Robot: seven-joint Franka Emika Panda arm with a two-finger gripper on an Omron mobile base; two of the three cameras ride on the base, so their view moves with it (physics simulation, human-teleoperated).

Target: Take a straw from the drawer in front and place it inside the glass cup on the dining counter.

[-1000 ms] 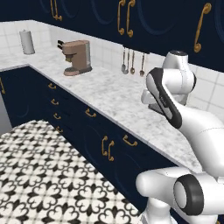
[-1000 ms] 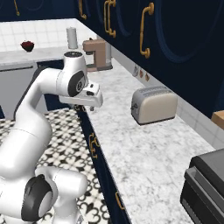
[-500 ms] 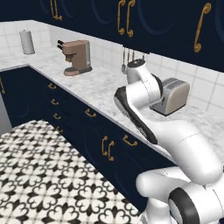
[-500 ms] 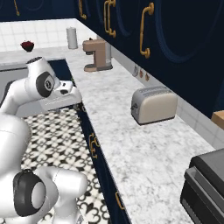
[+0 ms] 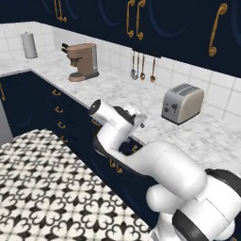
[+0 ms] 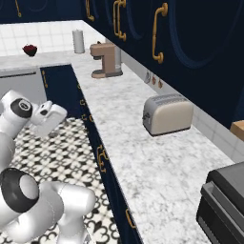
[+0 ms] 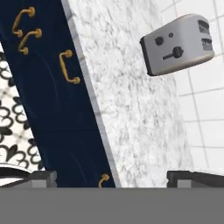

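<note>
Toaster (image 5: 182,103) on marble surface (image 5: 141,101), coffee machine (image 5: 82,61) further along, utensils (image 5: 142,67) hanging on tiled wall, paper towel roll (image 5: 28,45) in corner.

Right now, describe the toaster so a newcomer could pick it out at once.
Follow the marble worktop under the navy wall cabinets, past the brown coffee machine and hanging utensils. The toaster is the boxy silver appliance with two top slots, standing alone by the tiles.

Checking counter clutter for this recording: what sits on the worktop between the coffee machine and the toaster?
Nothing stands there: bare marble between the coffee machine and the toaster in the right base view; utensils hang on the wall above.
</note>
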